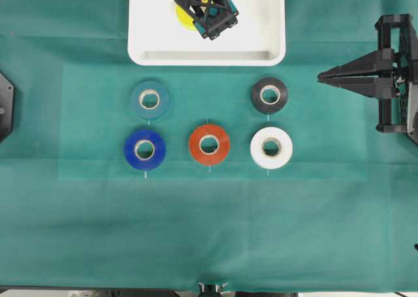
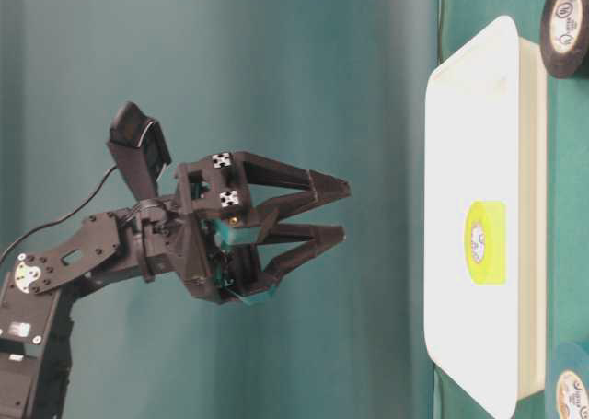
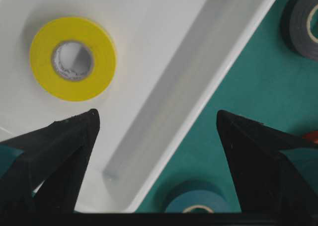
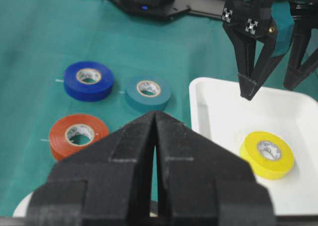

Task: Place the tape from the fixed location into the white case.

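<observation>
The tape (image 3: 72, 58) lies in the white case (image 3: 164, 62) beneath the left gripper (image 3: 156, 121) (fingers spread, empty).

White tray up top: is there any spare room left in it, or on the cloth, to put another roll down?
Yes. In the white case only the tape lies, under the open left gripper; its right half is bare. The cloth below the blue roll, orange-red roll and white roll is bare. The roll cluster itself has a gap between the teal and black rolls.

overhead looks straight down; both wrist views share the white case (image 3: 149, 62).
</observation>
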`<state>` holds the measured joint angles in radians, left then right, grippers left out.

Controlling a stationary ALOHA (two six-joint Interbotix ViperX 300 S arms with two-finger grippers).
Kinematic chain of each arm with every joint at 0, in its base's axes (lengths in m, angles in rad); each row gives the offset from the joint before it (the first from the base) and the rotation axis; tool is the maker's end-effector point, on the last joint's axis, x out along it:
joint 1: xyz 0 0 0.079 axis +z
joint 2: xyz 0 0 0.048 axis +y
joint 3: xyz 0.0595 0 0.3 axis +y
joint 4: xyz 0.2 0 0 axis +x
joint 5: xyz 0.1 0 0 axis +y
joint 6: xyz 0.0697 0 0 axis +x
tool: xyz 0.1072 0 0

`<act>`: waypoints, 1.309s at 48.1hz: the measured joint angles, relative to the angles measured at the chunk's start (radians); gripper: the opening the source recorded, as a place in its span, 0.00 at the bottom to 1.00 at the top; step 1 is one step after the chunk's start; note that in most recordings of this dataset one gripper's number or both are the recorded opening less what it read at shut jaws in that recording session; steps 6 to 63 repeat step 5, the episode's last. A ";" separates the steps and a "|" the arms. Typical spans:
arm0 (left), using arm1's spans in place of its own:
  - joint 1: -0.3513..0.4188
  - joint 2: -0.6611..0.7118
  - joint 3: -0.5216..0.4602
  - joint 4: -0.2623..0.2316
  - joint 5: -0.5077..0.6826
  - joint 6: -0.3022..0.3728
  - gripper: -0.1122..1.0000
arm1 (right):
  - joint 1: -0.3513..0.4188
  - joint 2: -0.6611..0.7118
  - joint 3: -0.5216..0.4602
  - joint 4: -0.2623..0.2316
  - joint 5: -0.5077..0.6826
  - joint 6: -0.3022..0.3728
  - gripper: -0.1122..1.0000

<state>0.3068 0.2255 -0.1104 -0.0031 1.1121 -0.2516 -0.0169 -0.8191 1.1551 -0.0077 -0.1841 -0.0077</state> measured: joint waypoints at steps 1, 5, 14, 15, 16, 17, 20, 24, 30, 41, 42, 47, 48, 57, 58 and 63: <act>0.000 -0.003 0.000 0.000 0.000 0.000 0.96 | 0.000 -0.002 0.000 0.000 0.000 0.000 0.10; 0.000 -0.012 0.000 0.000 0.000 0.000 0.96 | 0.000 -0.002 0.000 0.000 0.002 0.000 0.10; 0.000 -0.012 0.000 0.000 0.000 0.000 0.96 | 0.000 -0.002 0.000 0.000 0.002 0.000 0.10; 0.000 -0.012 0.000 0.000 0.000 0.000 0.96 | 0.000 -0.002 0.000 0.000 0.002 0.000 0.10; 0.000 -0.012 0.000 0.000 0.000 0.000 0.96 | 0.000 -0.002 0.000 0.000 0.002 0.000 0.10; 0.000 -0.012 0.000 0.000 0.000 0.000 0.96 | 0.000 -0.002 0.000 0.000 0.002 0.000 0.10; 0.000 -0.012 0.000 0.000 0.000 0.000 0.96 | 0.000 -0.002 0.000 0.000 0.002 0.000 0.10; 0.000 -0.012 0.000 0.000 0.000 0.000 0.96 | 0.000 -0.002 0.000 0.000 0.002 0.000 0.10; 0.000 -0.012 0.000 0.000 0.000 0.000 0.96 | 0.000 -0.002 0.000 0.000 0.002 0.000 0.10; 0.000 -0.012 0.000 0.000 0.000 0.000 0.96 | 0.000 -0.002 0.000 0.000 0.002 0.000 0.10; 0.000 -0.012 0.000 0.000 0.000 0.000 0.96 | 0.000 -0.002 0.000 0.000 0.002 0.000 0.10; 0.000 -0.012 0.000 0.000 0.000 0.000 0.96 | 0.000 -0.002 0.000 0.000 0.002 0.000 0.10; 0.000 -0.012 0.000 0.000 0.000 0.000 0.96 | 0.000 -0.002 0.000 0.000 0.002 0.000 0.10; 0.000 -0.012 0.000 0.000 0.000 0.000 0.96 | 0.000 -0.002 0.000 0.000 0.002 0.000 0.10; 0.000 -0.012 0.000 0.000 0.000 0.000 0.96 | 0.000 -0.002 0.000 0.000 0.002 0.000 0.10; 0.000 -0.012 0.000 0.000 0.000 0.000 0.96 | 0.000 -0.002 0.000 0.000 0.002 0.000 0.10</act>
